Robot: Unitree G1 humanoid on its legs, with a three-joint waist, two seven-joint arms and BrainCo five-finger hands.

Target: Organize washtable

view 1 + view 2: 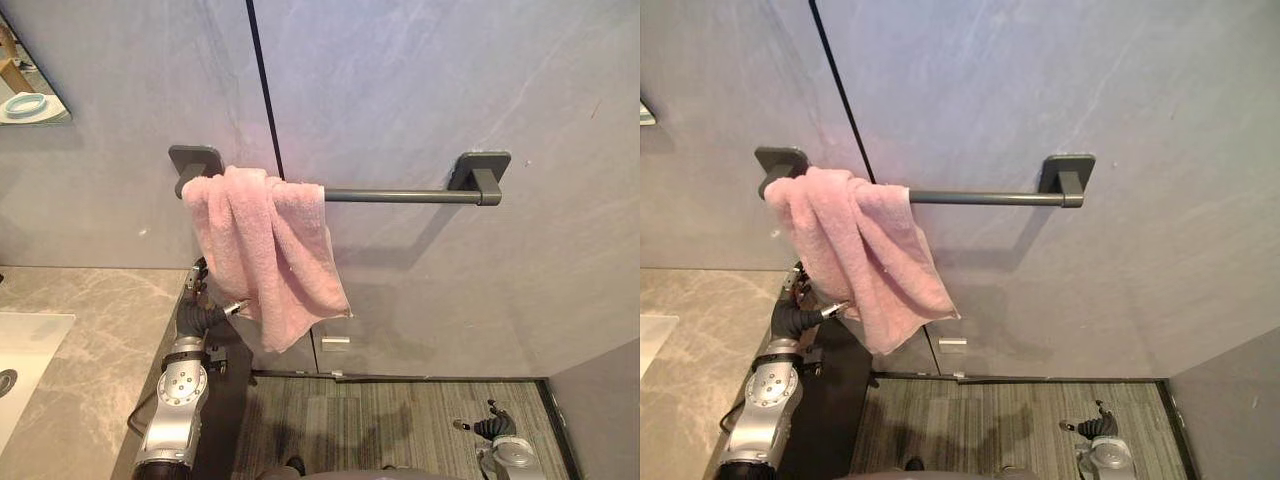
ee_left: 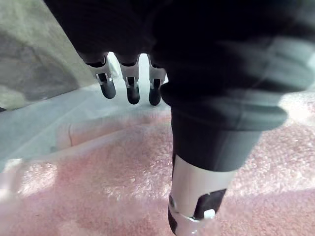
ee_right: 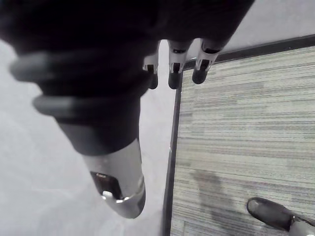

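Low on the near right, the right hand (image 1: 492,427) hangs idle with relaxed, empty fingers, apparently kept clear of the work. Farther left, the left hand (image 1: 200,305) reaches up with straight, empty fingers at the lower folds of the fluffy pink towel (image 1: 265,250), probably to tidy it. The towel hangs bunched and lopsided over the left end of the dark grey metal wall bar (image 1: 400,195).

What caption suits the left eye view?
Pink towel draped over a grey wall bar, the left hand beside its lower edge.
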